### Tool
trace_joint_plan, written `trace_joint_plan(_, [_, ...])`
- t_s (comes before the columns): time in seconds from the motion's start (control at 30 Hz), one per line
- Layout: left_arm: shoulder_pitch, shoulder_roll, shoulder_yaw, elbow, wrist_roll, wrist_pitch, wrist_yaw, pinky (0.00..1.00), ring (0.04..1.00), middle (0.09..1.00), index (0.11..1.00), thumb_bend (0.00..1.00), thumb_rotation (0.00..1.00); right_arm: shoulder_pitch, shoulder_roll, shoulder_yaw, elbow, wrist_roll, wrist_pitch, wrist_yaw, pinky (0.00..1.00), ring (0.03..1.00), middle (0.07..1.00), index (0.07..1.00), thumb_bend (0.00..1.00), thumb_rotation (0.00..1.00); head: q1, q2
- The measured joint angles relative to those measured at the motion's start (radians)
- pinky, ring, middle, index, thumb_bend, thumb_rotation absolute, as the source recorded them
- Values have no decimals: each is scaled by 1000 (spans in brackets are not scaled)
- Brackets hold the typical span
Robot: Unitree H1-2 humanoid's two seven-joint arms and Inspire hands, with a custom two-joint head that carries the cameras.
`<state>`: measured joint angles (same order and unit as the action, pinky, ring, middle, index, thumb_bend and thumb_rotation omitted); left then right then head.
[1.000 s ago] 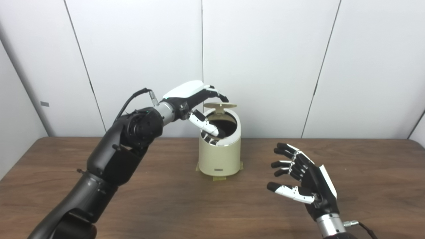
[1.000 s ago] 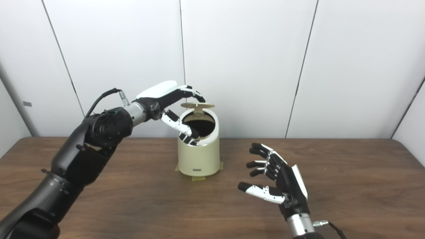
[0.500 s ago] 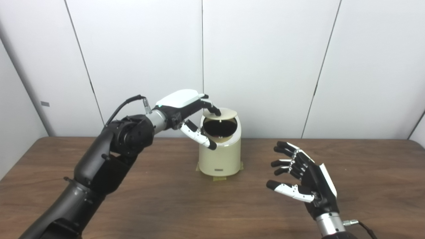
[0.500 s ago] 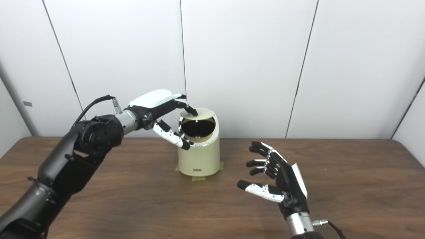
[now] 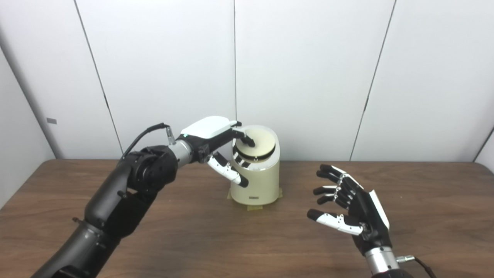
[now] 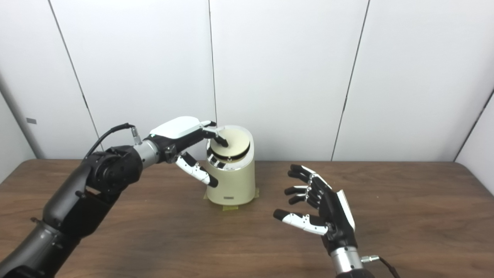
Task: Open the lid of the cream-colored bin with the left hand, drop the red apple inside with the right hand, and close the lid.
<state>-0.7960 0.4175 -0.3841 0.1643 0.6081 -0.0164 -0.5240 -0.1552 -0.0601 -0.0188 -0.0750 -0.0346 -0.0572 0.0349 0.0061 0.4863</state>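
One bin (image 5: 255, 181), one lid (image 5: 257, 143) — two empty hands.

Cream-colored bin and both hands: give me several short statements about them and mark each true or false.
1. The lid of the cream-colored bin stands straight up. False: it lies almost down over the opening, with a dark gap at the front.
2. Fingertips of the left hand rest on the lid. True.
3. The right hand holds a red apple. False: it is open and empty; no apple is in view.
4. The bin stands on the table. True.
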Motion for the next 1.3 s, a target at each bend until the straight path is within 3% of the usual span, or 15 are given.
trace_joint_plan(0.17, [33, 0, -21, -2, 62, -70, 56, 1000, 1000, 949, 930, 1000, 450, 0, 1, 3, -18, 2, 9, 0, 499, 602, 776, 768, 750, 220, 0, 5])
trace_joint_plan(0.3, [62, -1, -72, -9, 171, -131, 125, 1000, 1000, 997, 990, 1000, 479, 1, 1, 6, -20, 3, 18, 0, 498, 599, 775, 768, 750, 215, 2, 8])
trace_joint_plan(0.53, [73, -1, -151, -41, 377, -184, 160, 1000, 1000, 962, 942, 1000, 483, 1, -1, 6, -21, 3, 19, 0, 481, 592, 769, 765, 753, 223, 5, 11])
trace_joint_plan(0.93, [25, -3, -161, -105, 433, -151, 60, 1000, 1000, 812, 775, 1000, 504, 2, -6, 7, -28, -7, 25, 0, 474, 591, 759, 762, 741, 248, 6, 23])
trace_joint_plan(1.3, [23, -4, -144, -149, 423, -99, -22, 1000, 988, 796, 767, 1000, 494, 2, -10, 7, -28, -24, 28, 0, 476, 597, 753, 755, 744, 268, 9, 26])
